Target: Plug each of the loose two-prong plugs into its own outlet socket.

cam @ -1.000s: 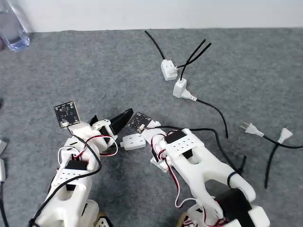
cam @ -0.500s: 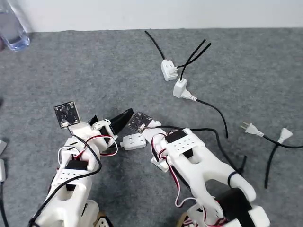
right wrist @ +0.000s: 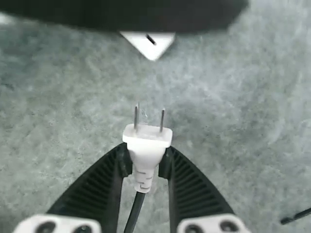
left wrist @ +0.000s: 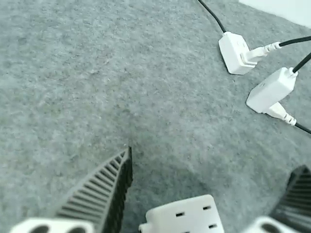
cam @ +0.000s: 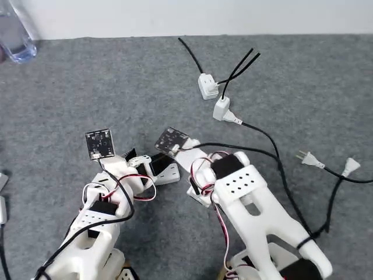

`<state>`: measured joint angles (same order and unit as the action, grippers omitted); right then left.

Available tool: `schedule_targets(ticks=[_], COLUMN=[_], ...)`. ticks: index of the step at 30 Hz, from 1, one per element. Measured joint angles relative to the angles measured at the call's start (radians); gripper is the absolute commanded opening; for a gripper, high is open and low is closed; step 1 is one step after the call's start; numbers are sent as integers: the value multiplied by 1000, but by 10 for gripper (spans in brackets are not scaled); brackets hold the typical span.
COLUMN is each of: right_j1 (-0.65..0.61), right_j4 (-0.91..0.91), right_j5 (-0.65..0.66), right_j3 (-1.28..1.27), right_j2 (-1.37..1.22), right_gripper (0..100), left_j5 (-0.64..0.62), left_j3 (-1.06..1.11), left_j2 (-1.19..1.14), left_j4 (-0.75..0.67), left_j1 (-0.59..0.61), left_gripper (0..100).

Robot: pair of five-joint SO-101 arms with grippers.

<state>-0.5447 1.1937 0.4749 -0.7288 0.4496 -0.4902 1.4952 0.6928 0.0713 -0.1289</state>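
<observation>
Both arms have closed on the socket block (left wrist: 182, 218) lying on the table (cam: 116, 76); left tool (left wrist: 214, 162) spread wide, flanking it; right tool (right wrist: 144, 151) pinching plug (right wrist: 146, 141), long axis in line with the fingers, prongs aimed at the block.

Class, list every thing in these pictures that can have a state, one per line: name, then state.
left gripper: open, fingers either side of the near socket
right gripper: shut on the held plug
held plug: unplugged, prongs bare
near socket: empty
far socket: plug in it
second far socket: plug in it
loose plug: unplugged, lying free
second loose plug: unplugged, lying free
</observation>
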Motion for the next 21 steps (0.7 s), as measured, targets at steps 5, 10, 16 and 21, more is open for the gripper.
schedule_targets(ticks=[5, 10, 16, 21], right_j1=[-2, -2, -2, -2], right_j4=[68, 86, 86, 103], right_j5=[9, 52, 60, 60], right_j3=[112, 193, 265, 302], right_j2=[-28, -127, -247, -252], right_gripper=[8, 8, 8, 8], left_j5=[0, 0, 0, 2], left_j3=[0, 32, 32, 32], left_j2=[0, 0, 0, 0], left_j4=[0, 0, 0, 0], left_j1=[-9, -69, -86, -86], left_gripper=[459, 459, 459, 459])
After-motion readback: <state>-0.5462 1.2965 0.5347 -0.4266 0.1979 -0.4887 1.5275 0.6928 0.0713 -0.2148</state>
